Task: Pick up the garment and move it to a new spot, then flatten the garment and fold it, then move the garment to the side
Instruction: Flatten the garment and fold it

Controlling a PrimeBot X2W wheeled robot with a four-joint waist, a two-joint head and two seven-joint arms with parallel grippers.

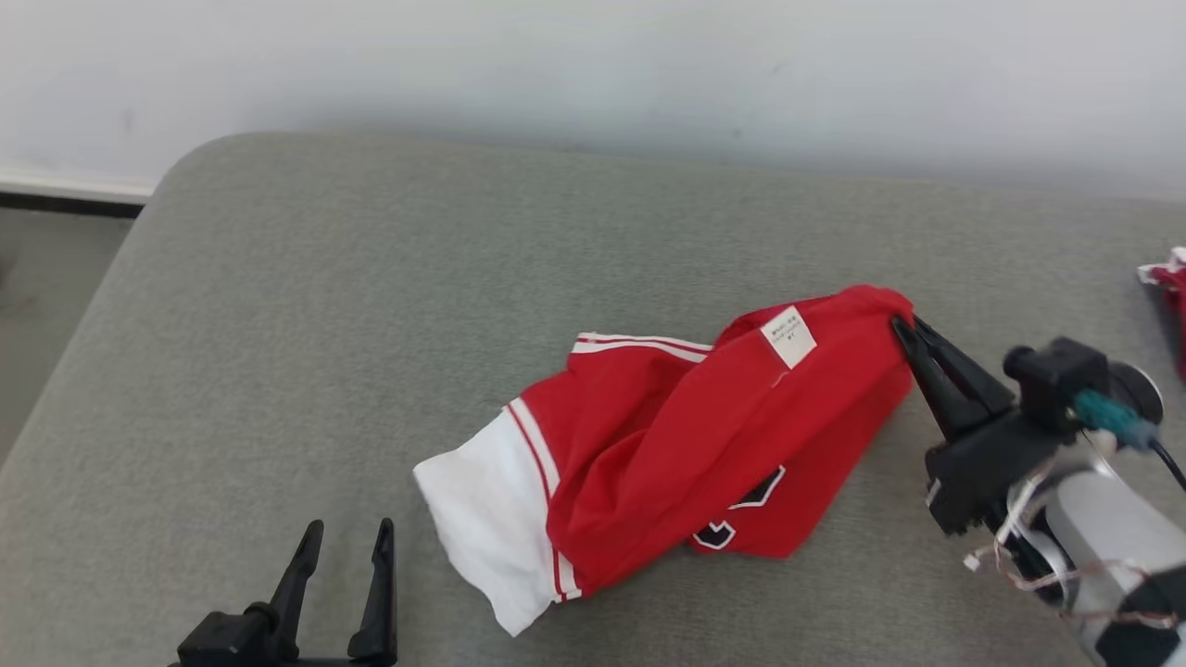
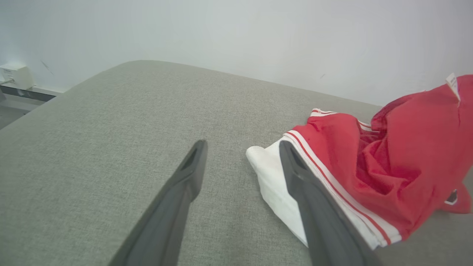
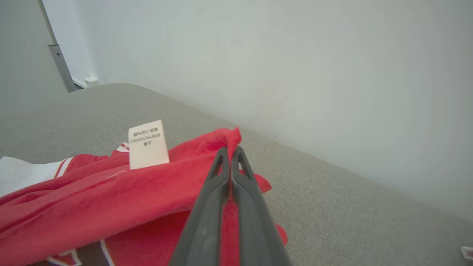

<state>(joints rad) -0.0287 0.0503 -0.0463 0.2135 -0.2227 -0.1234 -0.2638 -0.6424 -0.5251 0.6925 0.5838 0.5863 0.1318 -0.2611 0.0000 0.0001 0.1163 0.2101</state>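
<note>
Right gripper (image 1: pixel 901 326) is clenched on a thin fold at the raised end of the red-and-white garment (image 1: pixel 686 435). The cloth is caught at the very fingertips, with little of it deeper in the jaws. Left gripper (image 1: pixel 350 528) is released, jaws wide with nothing between them, and the white hem lies just beyond its right finger. The garment sits crumpled on the grey padded surface (image 1: pixel 371 278), its bulk trailing away from the right jaws toward the left ones; a white label (image 1: pixel 788 336) stands just beside the pinch. Risk 1: the tip-only hold looks shallow, so a quick lift or the drag of the trailing cloth on the rough cover could pull the fold free. Risk 2: only one layer may be held, so the rest could unroll and hang twisted, making flattening harder. Risk 3: the open left fingers are near the hem and could snag it as the cloth is carried past. Room: a wide bare stretch lies ahead of the left jaws and beyond the garment, up to the wall (image 1: pixel 593 65). The rounded corner and drop to the floor (image 1: pixel 46 278) are well apart from the left jaws. Another red-and-white piece (image 1: pixel 1169 278) lies behind the right jaws at the far side, best avoided.
</note>
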